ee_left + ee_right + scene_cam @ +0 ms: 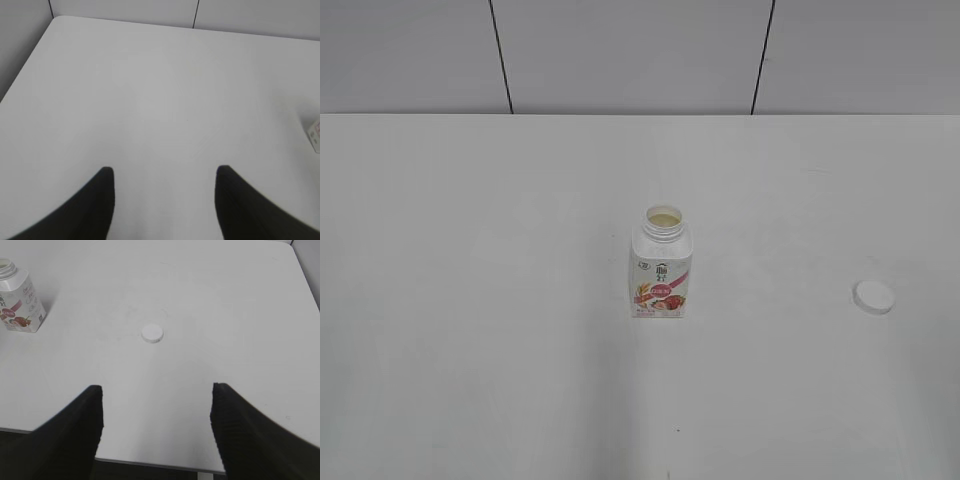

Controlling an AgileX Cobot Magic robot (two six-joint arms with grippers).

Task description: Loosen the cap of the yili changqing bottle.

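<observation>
You see the yili changqing bottle (661,266) upright mid-surface (470,300), neck uncapped. The cap (874,297) lies flat, well apart on its right. Left gripper (165,172) and right gripper (156,390) both released, empty.

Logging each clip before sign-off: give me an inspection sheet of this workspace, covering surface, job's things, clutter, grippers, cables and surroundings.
Surface: white table, bare apart from the job's things.
Job's things: yili changqing bottle upright near the middle, neck open, pale contents showing; cap off, lying flat on the table to the bottle's right, apart from it.
Clutter: nothing seen.
Grippers: left gripper open and empty over bare table; right gripper open and empty, back from the cap, touching nothing.
Cables: nothing seen.
Surroundings: grey panelled wall with dark seams behind the table.
</observation>
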